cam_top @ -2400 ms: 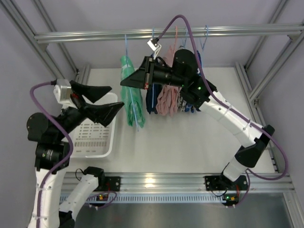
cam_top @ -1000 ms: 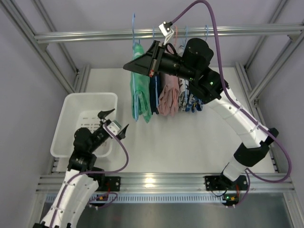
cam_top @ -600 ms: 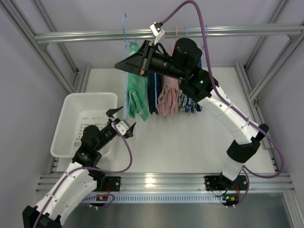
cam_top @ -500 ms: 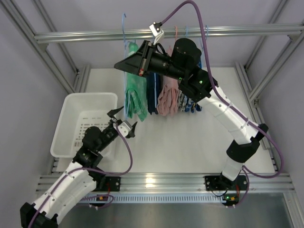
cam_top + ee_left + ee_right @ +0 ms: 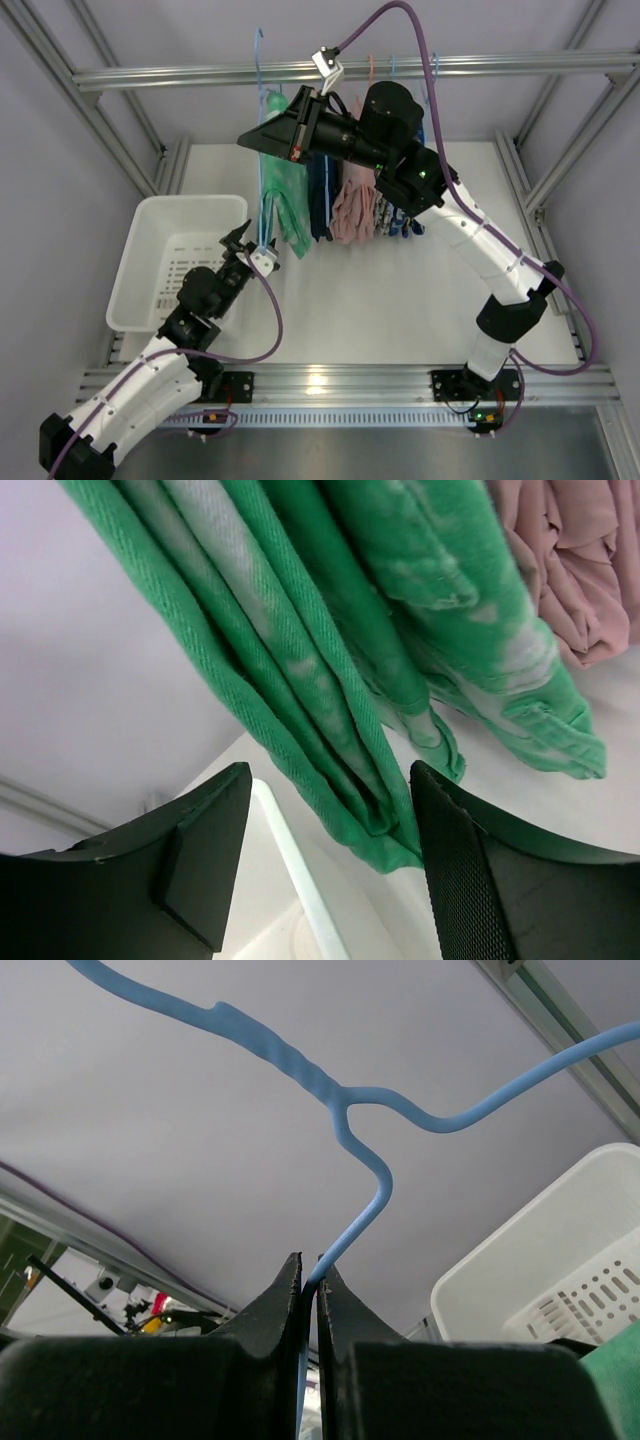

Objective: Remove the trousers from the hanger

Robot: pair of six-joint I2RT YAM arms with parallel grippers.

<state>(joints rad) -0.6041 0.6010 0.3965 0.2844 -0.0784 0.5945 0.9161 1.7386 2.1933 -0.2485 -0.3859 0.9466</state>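
The right gripper was pinched tight on the hanger just below its twisted neck, holding it up by the rail at the back. The trousers hung folded from that hanger, left of the navy garment and the pink one. The left gripper sat low, just beside the trousers' bottom end and next to the white basket. Its fingers stood wide apart with nothing held. In the wrist view, the green folds hung in the gap between them; whether cloth touched a finger could not be told.
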